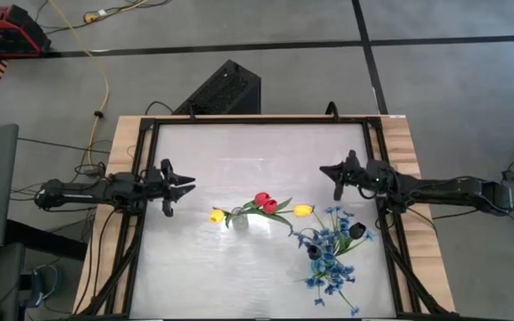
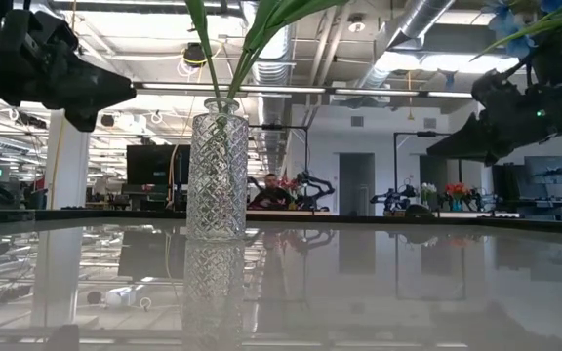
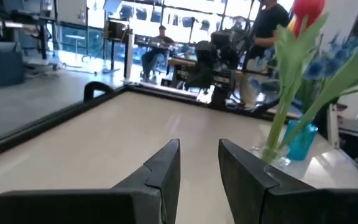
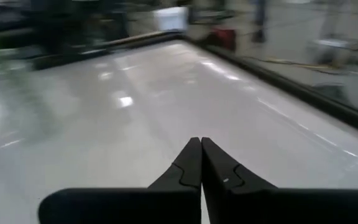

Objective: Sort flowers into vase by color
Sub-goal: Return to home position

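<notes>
A clear cut-glass vase (image 2: 217, 175) stands near the table's middle, with red tulips (image 1: 264, 202) and yellow tulips (image 1: 218, 215) standing in it by their green stems. To its right a small blue vase (image 1: 315, 253) holds bushy blue flowers (image 1: 333, 267) and two black-headed stems (image 1: 357, 230). My left gripper (image 1: 188, 185) hovers open at the table's left side and points level toward the vases (image 3: 272, 152). My right gripper (image 1: 324, 169) hovers shut at the right, farther back than the blue flowers, with nothing in it (image 4: 201, 146).
A black frame rail (image 1: 257, 119) runs around the tabletop. A black box (image 1: 226, 89) sits on the floor beyond the far edge. The far half of the table (image 1: 257, 152) between the grippers is bare. People sit and stand in the room beyond (image 3: 160, 40).
</notes>
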Motion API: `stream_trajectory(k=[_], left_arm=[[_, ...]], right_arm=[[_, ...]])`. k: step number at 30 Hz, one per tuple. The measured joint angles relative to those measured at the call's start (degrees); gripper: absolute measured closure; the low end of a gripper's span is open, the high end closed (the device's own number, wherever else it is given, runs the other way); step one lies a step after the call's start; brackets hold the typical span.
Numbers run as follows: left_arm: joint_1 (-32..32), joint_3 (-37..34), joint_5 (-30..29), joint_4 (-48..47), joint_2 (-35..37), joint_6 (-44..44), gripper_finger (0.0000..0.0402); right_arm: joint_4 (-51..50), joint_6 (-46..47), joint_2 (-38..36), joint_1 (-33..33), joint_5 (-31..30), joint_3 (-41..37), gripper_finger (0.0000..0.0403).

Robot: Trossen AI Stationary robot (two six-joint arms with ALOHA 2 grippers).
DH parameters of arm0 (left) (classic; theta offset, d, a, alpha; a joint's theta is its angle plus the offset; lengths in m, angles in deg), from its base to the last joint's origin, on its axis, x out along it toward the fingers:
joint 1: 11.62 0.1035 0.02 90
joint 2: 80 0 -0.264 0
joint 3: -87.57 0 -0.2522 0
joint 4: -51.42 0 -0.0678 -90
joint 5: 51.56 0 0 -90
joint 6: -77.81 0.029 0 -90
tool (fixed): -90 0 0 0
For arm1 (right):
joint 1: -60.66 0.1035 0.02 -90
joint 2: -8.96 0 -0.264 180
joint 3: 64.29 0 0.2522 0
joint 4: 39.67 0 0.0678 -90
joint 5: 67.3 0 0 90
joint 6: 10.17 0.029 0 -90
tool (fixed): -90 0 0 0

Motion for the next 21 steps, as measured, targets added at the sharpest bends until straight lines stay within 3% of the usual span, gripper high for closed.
stream_trajectory(k=[3,21], left_arm=[[0.0,0.0,0.9,-0.2,-0.4,-1.1,0.0304],[0.0,0.0,1.9,-0.3,-0.4,-0.9,0.0304]], right_arm=[[-0.2,1.5,0.0,0.0,-3.7,0.0,0.0364],[-0.7,1.8,0.0,0.0,-3.4,-0.1,0.0354]])
